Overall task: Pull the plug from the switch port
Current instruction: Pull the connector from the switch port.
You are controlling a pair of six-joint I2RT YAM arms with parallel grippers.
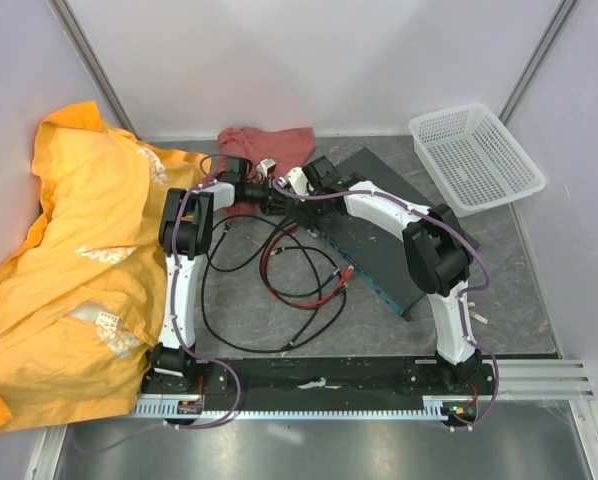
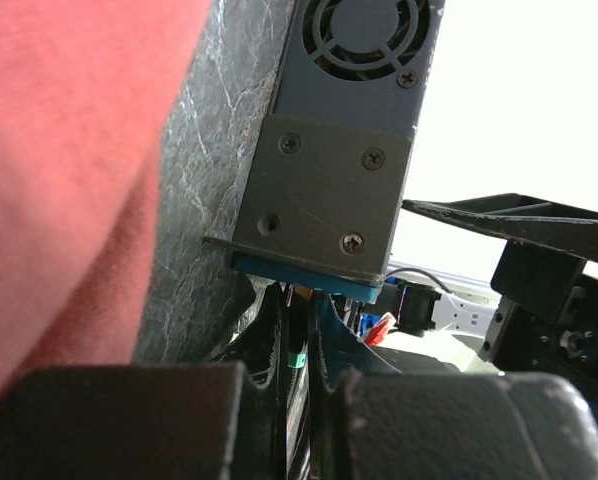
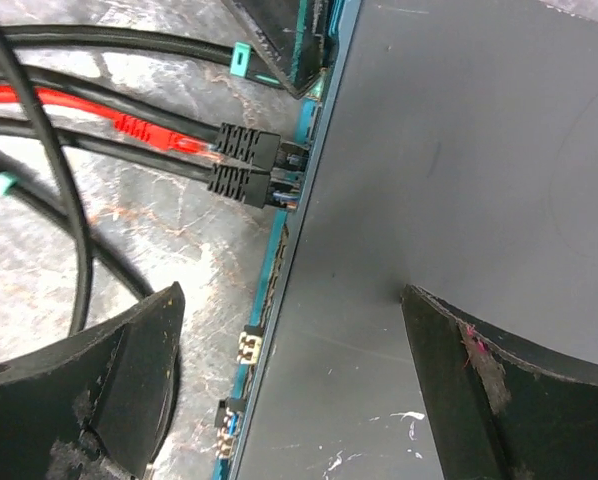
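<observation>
Lying slantwise on the grey table point(image 1: 509, 300) right of centre, the switch point(image 1: 379, 262) turns its teal long edge to the near-left; the right arm folds over its top; both wrists meet at its far-left corner.

L gripper point(image 2: 299, 372) is clenched on a black tagged cable point(image 3: 159, 42) right at that teal edge; its fingers point(image 2: 129, 420) nearly touch, and the teal tag shows in the slit betw. them; whether the plug on that cable sits in its port or out I cannot tell, as the fingers hide it.

R gripper point(image 3: 289, 330) is released, spread wide and holding nothing; one finger point(image 3: 99, 390) hangs over the table on the cable side and the other over the switch top, so the teal edge runs betw. them. Just ahead of it, two black plugs point(image 3: 241, 147) sit side by side in that edge; a red cable point(image 3: 129, 125) runs alongside theirs.

Room to move:
- Cable loops point(image 1: 314, 298), black and red, cover the table betw. the arm bases.
- An orange cloth point(image 1: 69, 260) crowds the whole left side up to the L arm.
- A red cloth point(image 1: 269, 145) lies at the back, near the switch's far end.
- A white basket point(image 1: 476, 155) sits near the switch's far-right corner.
- A bare strip of table runs along the switch's right edge and past its near end.
</observation>
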